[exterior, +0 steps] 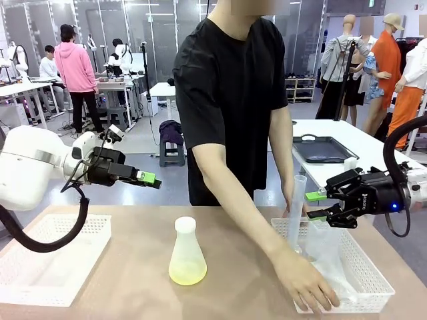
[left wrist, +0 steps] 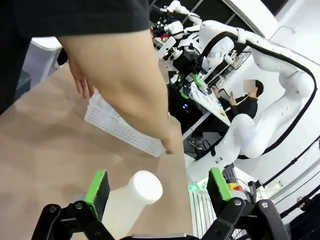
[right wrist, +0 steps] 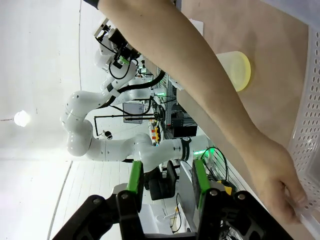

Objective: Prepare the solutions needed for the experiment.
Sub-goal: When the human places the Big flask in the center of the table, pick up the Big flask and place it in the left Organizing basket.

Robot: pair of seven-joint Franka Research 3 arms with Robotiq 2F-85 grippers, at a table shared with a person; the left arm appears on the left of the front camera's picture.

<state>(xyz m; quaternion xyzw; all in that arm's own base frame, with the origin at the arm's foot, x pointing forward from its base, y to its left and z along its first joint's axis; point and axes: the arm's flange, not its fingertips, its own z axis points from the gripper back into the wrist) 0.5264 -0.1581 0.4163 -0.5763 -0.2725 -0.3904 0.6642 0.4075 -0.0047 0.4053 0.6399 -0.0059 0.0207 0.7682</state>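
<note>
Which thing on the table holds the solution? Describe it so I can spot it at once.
On the brown table, between the two white baskets, stands a frosted conical flask. It alone holds a shallow pale yellow layer at its base.

Conical flasks [exterior: 187,257]: one, mid-table
White baskets [exterior: 50,257]: two, flanking the flask
Graduated cylinders [exterior: 295,210]: one, right of the flask
Grippers [exterior: 150,179]: two
</note>
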